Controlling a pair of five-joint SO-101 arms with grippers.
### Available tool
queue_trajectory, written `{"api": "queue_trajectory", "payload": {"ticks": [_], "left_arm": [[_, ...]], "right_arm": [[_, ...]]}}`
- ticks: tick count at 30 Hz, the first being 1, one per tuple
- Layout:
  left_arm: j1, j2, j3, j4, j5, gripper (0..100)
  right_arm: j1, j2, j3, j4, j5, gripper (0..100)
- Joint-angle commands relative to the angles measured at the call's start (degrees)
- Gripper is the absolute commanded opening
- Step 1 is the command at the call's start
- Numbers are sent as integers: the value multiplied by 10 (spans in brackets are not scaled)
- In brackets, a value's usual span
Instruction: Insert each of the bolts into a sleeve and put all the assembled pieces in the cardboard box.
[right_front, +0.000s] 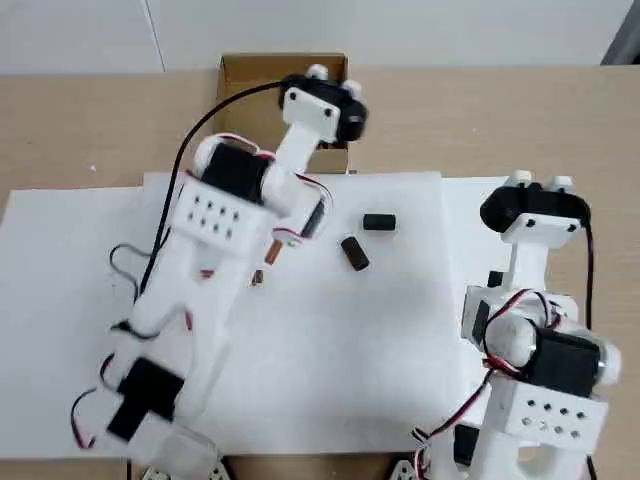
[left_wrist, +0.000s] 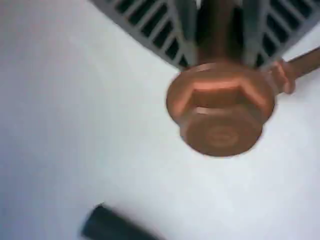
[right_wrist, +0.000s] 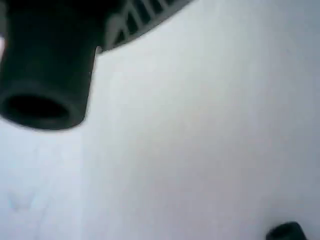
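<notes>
A light wooden table (right_front: 80, 120) fills the high view, with bare wood showing as a band from 9 o'clock round through 12 to 3 o'clock. A white pad (right_front: 350, 350) covers its middle and runs down toward 6 o'clock, and a flatter white sheet (right_front: 50, 300) lies against the pad's edge at 9 o'clock, with a narrower white strip (right_front: 470, 195) at 3 o'clock. A pale wall (right_front: 420, 30) stands beyond the table at 12 o'clock, and a dark grey shape (right_front: 626, 38), too cut off to identify, sits at 2 o'clock.
</notes>
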Motion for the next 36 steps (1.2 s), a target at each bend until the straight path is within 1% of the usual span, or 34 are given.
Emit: {"api": "queue_trajectory", "payload": {"ticks": [1, 6, 9, 12, 15, 17, 19, 23, 26, 28, 31, 33, 36], "left_arm": [[16, -93, -28, 0, 2, 5], [1, -142, -25, -3, 3, 5], [-23, -156, 15, -5, 3, 5], [-41, -185, 79, -37, 3, 5], [-40, -254, 139, -83, 2, 5], [-40, -308, 193, -122, 2, 5], [-44, -359, 265, -173, 3, 5], [-45, -456, 417, -261, 3, 5], [-45, -532, 526, -345, 4, 5], [-45, -583, 596, -408, 11, 5], [-45, -660, 692, -489, 59, 5], [-43, -709, 749, -525, 78, 5], [-40, -772, 824, -571, 84, 5]], "right_arm": [[6, -15, -50, 15, -1, 4], [3, -15, -58, 9, -5, 4], [2, -15, -42, -18, -6, 4], [-2, -27, -27, -43, -6, 4], [-43, -88, -21, -47, -3, 3], [-69, -128, 3, -51, -4, 3], [-80, -165, 52, -66, -4, 3], [-82, -218, 135, -102, -4, 3], [-83, -247, 181, -137, -4, 3], [-83, -265, 215, -167, -5, 3], [-83, -289, 273, -243, -6, 3], [-83, -309, 316, -298, -6, 3], [-95, -348, 375, -345, -5, 3]]}}
